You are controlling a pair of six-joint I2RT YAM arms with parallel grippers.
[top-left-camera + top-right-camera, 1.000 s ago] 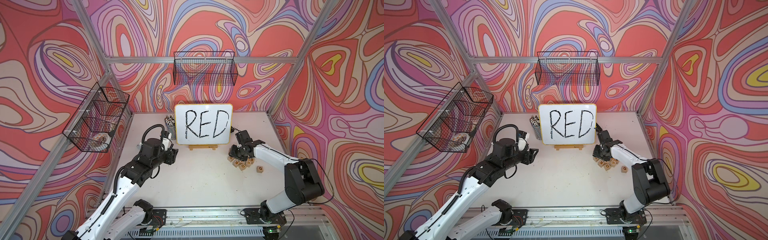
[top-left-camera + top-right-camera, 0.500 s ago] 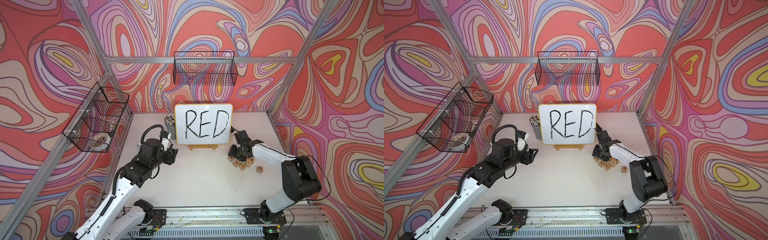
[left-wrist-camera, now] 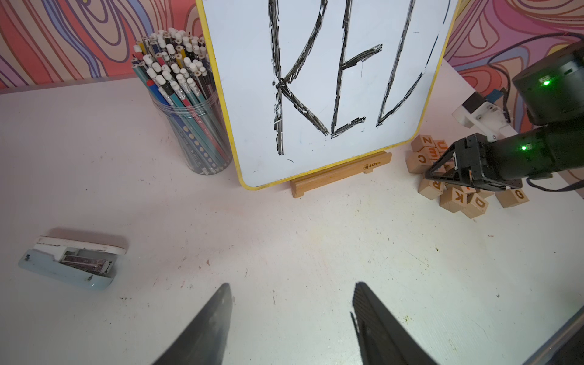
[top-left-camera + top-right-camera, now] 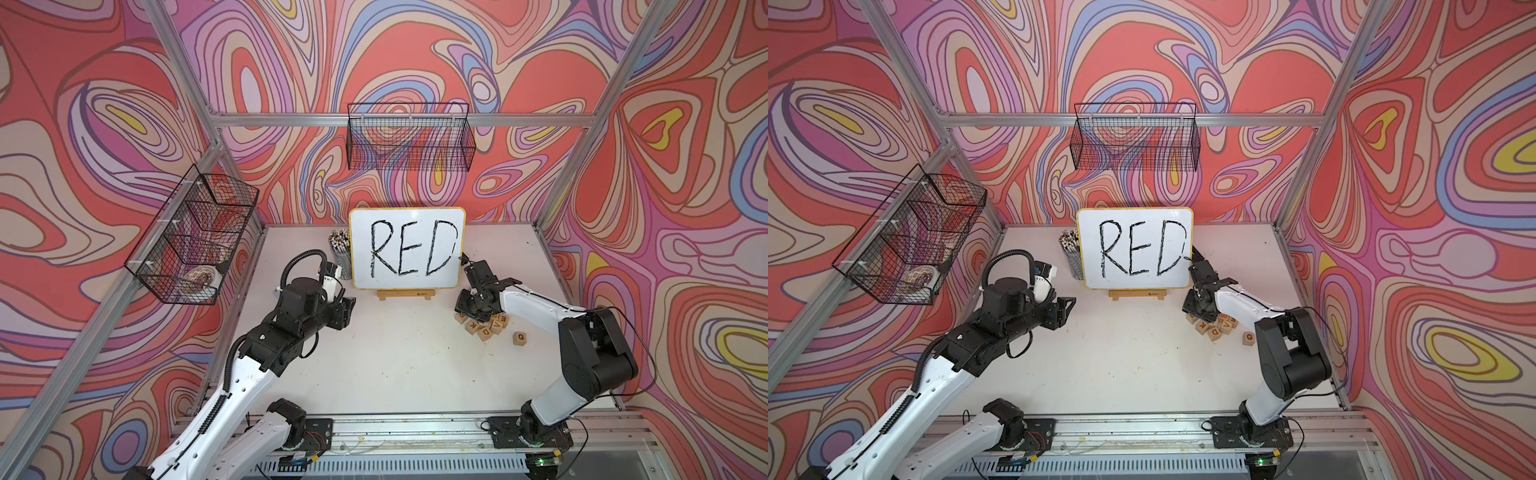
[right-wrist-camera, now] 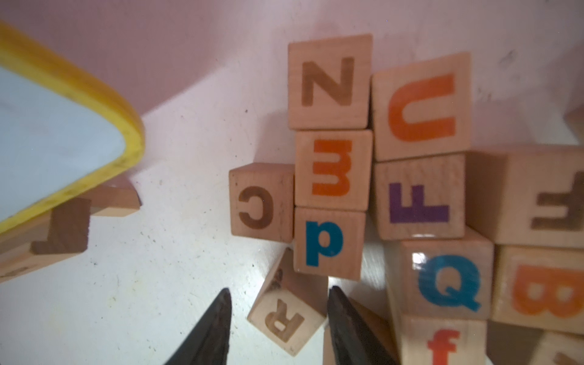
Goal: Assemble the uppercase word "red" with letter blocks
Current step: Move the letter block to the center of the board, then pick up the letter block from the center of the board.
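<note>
**Reaching for the first letter.** At the left corner of the block pile (image 4: 484, 326), right of centre in both top views, my right gripper (image 5: 278, 289) brackets the R block (image 5: 286, 319). The jaws are narrowed but not closed: one finger sits against the cube's edge, and bare table shows beside the other. The R block lies flat, turned at an angle beside the blue p block (image 5: 328, 243). I judge the first letter lined up but not yet gripped, and the word not begun.

Against the frame a second ago, my right elbow sits a touch nearer the picture's centre. The gripper hangs over the same corner of the pile, just below the lower right corner of the whiteboard (image 4: 407, 249). Those small earlier views do not show whether the jaws have changed.

The D block (image 3: 480, 203) rests at the pile's near edge. What reads as the E block (image 4: 501, 319) is on the pile's right side, and the lone G block (image 4: 519, 338) lies further right. None appears to have shifted. My left gripper (image 3: 292, 287), left of centre, is where it was, jaws wide and empty above the table (image 4: 395, 374).
</note>
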